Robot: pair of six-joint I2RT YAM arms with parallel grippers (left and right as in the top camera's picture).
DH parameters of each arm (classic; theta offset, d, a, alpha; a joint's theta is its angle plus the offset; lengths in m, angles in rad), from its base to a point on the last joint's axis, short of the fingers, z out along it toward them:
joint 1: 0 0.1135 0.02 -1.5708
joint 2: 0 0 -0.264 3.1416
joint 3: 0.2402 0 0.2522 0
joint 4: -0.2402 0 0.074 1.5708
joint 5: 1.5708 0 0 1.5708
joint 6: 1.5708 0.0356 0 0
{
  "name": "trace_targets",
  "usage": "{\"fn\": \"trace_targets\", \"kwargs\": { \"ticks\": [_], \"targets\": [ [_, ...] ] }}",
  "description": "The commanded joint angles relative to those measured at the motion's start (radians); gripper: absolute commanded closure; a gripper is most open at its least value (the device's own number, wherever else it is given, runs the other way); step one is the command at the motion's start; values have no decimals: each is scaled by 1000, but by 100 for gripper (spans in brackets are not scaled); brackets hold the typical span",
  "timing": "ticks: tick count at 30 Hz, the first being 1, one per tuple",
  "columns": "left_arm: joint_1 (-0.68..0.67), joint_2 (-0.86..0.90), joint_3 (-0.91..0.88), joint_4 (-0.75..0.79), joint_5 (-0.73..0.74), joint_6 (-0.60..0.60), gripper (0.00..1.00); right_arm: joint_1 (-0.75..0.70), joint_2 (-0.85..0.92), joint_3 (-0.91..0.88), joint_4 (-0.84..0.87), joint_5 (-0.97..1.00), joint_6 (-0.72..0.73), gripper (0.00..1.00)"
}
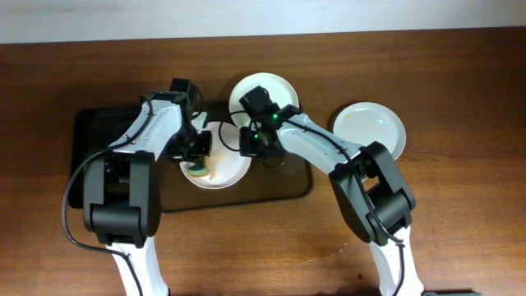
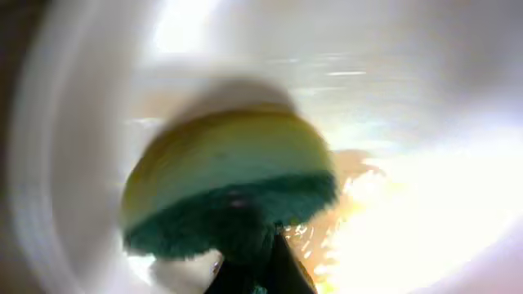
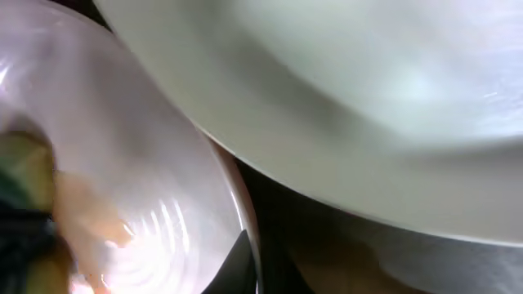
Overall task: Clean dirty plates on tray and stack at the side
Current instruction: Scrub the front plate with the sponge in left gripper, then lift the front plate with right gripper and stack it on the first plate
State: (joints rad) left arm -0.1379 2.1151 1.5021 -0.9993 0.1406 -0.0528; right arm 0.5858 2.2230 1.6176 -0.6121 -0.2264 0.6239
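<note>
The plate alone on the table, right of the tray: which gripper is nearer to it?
Right. The right gripper is over the tray, left of that plate; the left gripper is farther left, at the sponge.

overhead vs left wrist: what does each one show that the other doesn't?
Overhead only: the left arm and right arm, the tray, a second plate at its far edge, a third plate on the table to the right.
Left wrist only: a close-up of the sponge, yellow over green, with an orange smear beside it.
Both: the sponge on the scrubbed plate.
</note>
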Motion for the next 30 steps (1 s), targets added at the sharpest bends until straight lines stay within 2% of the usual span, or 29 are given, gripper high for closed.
{"fn": "trace_targets", "kwargs": {
  "ticks": [1,3,5,12,13,14,15,16,17,19,20,21,25,30],
  "targets": [
    [-6,78,-50,84,264,-9,99,14,14,-8,-2,-6,1,96],
    [34,78,-31,121,264,-67,99,17,14,-8,-13,-7,1,96],
    [61,78,20,105,263,-66,99,17,14,-8,-25,-10,1,96],
    [171,78,541,-202,164,-62,99,30,14,-10,-46,-10,1,95],
    [184,78,592,-245,138,-62,99,30,14,-10,-46,-9,1,86],
    [200,78,635,-282,100,-62,99,30,15,-10,-45,-5,1,65],
    [207,78,645,-297,75,-62,99,30,17,-10,-43,-1,1,53],
    [213,78,646,-313,51,-62,99,30,23,-10,-36,2,1,50],
    [213,79,645,-323,29,-62,99,30,27,-10,-30,1,2,53],
    [213,79,644,-326,-15,-62,99,30,42,-10,-19,-9,2,67],
    [213,79,644,-322,-27,-62,99,31,54,-10,-20,-27,1,90],
    [213,79,644,-319,-31,-62,99,30,56,-10,-30,-60,-3,96],
    [213,79,644,-311,-37,-62,99,30,-19,10,-50,-101,-116,96],
    [213,79,644,-291,-38,-62,99,30,-248,23,-163,95,-182,96]
  ]
}}
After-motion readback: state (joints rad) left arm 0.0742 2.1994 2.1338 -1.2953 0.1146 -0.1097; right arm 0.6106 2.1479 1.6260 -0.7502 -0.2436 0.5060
